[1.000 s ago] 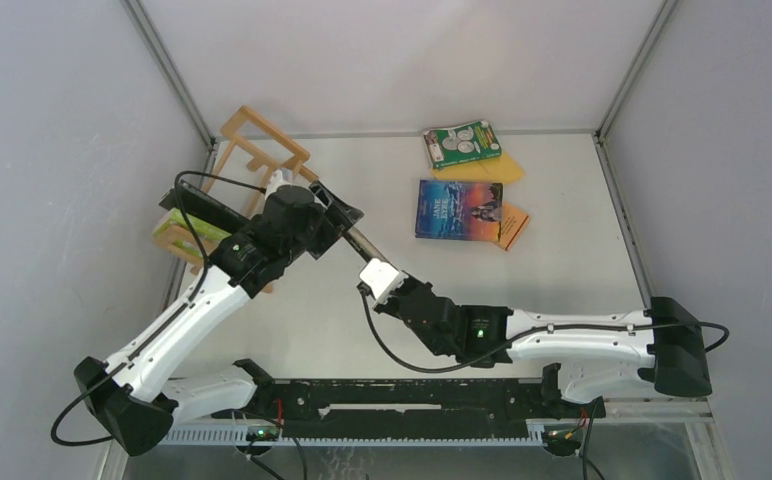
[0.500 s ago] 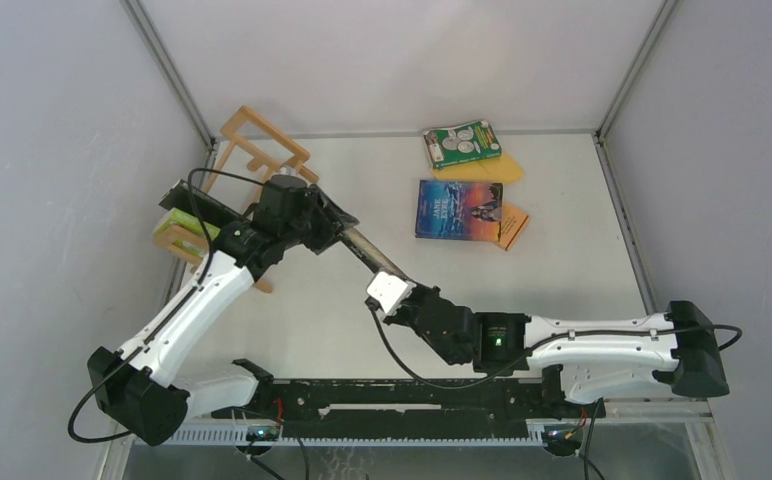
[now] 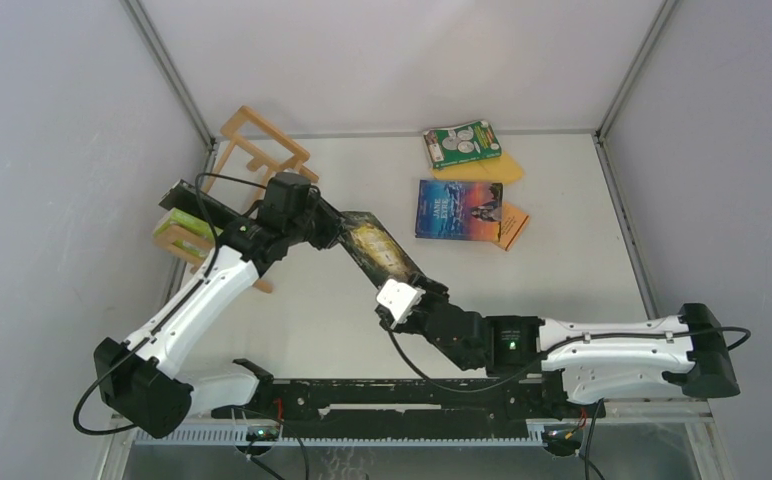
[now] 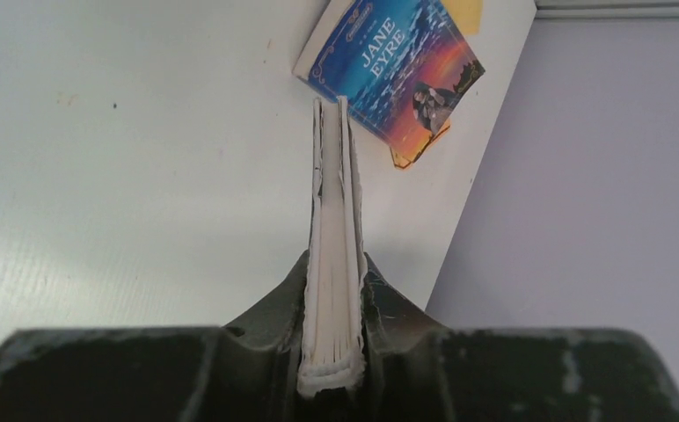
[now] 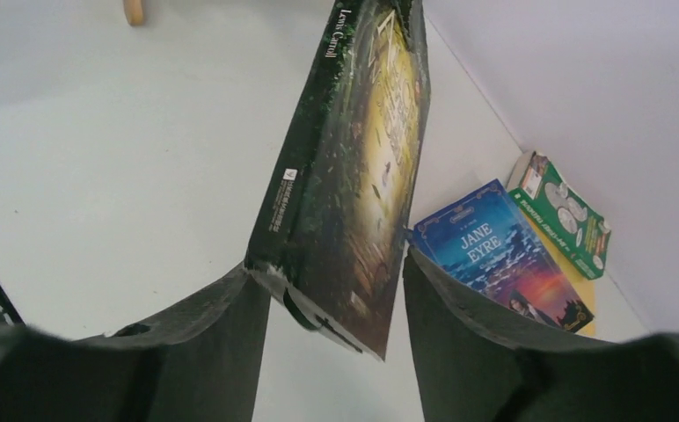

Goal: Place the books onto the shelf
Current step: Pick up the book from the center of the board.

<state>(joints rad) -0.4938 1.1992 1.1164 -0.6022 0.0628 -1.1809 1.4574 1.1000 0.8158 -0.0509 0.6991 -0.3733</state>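
- The left end effector (image 4: 334, 274) is clamped on one end of the dark book (image 3: 377, 250), held on edge above the surface (image 3: 562, 270).
- The right end effector (image 5: 332, 268) has its fingers apart, with the book's other end between them.
- The shelf (image 3: 262, 150) stands just behind the left end effector.
- The blue book (image 3: 459, 208) lies flat beyond the right end effector.

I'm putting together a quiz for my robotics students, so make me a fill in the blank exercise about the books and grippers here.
The left gripper is clamped on a dark book whose spine reads Lewis ____.
Around that book's other end, the right gripper stands with its jaws ____.
The blue book lying flat on the table is titled ____.
Missing words: Carroll; open; Jane Eyre.
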